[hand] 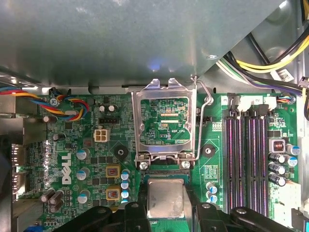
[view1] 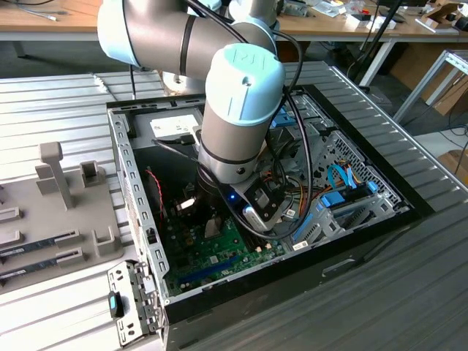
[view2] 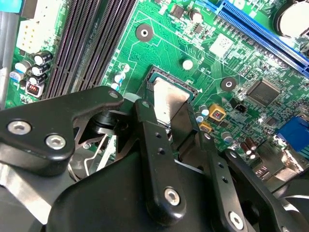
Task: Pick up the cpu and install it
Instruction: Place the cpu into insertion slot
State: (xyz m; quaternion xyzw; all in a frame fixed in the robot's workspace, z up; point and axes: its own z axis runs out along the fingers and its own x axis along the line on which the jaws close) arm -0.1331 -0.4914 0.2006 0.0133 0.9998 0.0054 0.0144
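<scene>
In the exterior view the robot arm (view1: 241, 110) reaches down into an open computer case (view1: 124, 168) that lies on a slatted metal table (view1: 58, 102). The arm's wrist end hangs low over the green motherboard (view1: 219, 252). At nine o'clock from the case, on the exterior view's left, a grey tray (view1: 44, 219) carries memory sticks (view1: 40, 245) and a few upright fixtures. At three o'clock, inside the case, blue cables run past a metal drive cage (view1: 351, 183).

In the first wrist view the cpu (hand: 165, 193) lies silver-grey side up, between the black fingertips of the gripper (hand: 165, 205). The fingers are closed to the chip's width, one against each of two opposite edges. Just beside the chip the socket's metal load plate (hand: 164, 86) is swung open, with its wire lever (hand: 208, 104) alongside. Beyond the lever are the dark memory slots (hand: 246, 159). A grey metal housing (hand: 120, 38) looms past the plate, and yellow and black cables (hand: 270, 60) come out from beside it.

In the second wrist view the cpu (view2: 169, 94) sits within the socket's dark frame (view2: 155, 71), and the fingers (view2: 154, 140) flank it closely — whether it is fully seated cannot be told. A blue expansion slot (view2: 260, 29) lies well apart from the socket.
</scene>
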